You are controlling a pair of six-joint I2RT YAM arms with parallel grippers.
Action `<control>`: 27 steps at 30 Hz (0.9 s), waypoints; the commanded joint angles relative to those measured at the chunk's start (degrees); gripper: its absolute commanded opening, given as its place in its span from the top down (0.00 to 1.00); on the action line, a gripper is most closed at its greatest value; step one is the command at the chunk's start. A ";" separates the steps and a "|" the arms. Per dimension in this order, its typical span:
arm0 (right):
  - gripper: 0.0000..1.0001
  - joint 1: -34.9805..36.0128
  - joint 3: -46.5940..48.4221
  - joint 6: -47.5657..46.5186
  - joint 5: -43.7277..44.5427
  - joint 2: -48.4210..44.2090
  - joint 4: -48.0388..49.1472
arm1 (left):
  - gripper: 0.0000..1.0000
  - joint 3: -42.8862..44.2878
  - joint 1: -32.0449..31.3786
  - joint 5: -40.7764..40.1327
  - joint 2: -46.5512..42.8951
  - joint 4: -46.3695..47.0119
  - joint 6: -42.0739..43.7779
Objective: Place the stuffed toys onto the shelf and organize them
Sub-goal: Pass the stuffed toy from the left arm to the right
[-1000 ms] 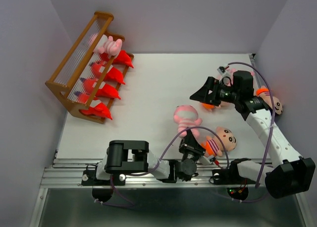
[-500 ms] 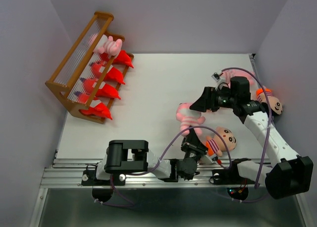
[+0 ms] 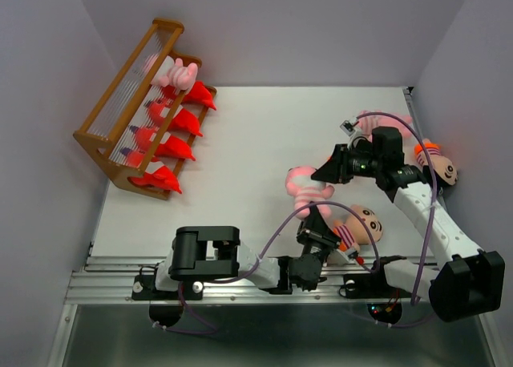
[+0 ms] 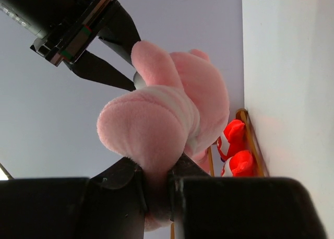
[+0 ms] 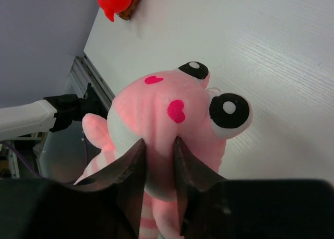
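two grippers have hold of one pink pig point(image 3: 303, 184) at the same time. our left gripper point(image 4: 154, 179) is pinching the pig's bottom end. our right gripper point(image 5: 159, 163) is pinching its head, just under the big eyes. the fingers squash into the soft fluff at both ends. the pig looks lifted off the worktop point(image 3: 256, 135), a bit toward 4 o'clock from the middle.

we think this is a hand-over, one gripper passing the toy to the other. we cannot tell which way it goes. the shelf point(image 3: 120, 82) stands far off at 10 o'clock, on the left gripper's side, so that one may reach it more easily. one gripper has to let go first, or the pig will get pulled.

four red monsters point(image 3: 184, 120) sit in a row on the shelf, with a second pig point(image 3: 180, 74) at the 12 o'clock end of the row. same toys seem to go together, so our pig may belong beside that one.

a boy doll point(image 3: 362, 223) lies on the worktop at 4 o'clock from the pig, close to the left gripper. the other boy doll point(image 3: 439, 168) lies at 3 o'clock, by the wall. both are not yet on the shelf.
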 commanded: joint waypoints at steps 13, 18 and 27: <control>0.99 0.53 7.48 -6.05 1.22 -2.11 -0.36 | 0.05 3.24 0.07 -10.05 -7.14 45.23 -17.88; 0.99 -1.13 11.78 -10.98 3.33 1.58 -0.10 | 0.01 3.15 -0.89 -15.15 -8.11 45.23 -21.41; 0.99 -6.93 23.30 -11.34 5.09 9.84 2.89 | 0.01 2.10 -1.07 -21.75 -8.29 45.23 -28.36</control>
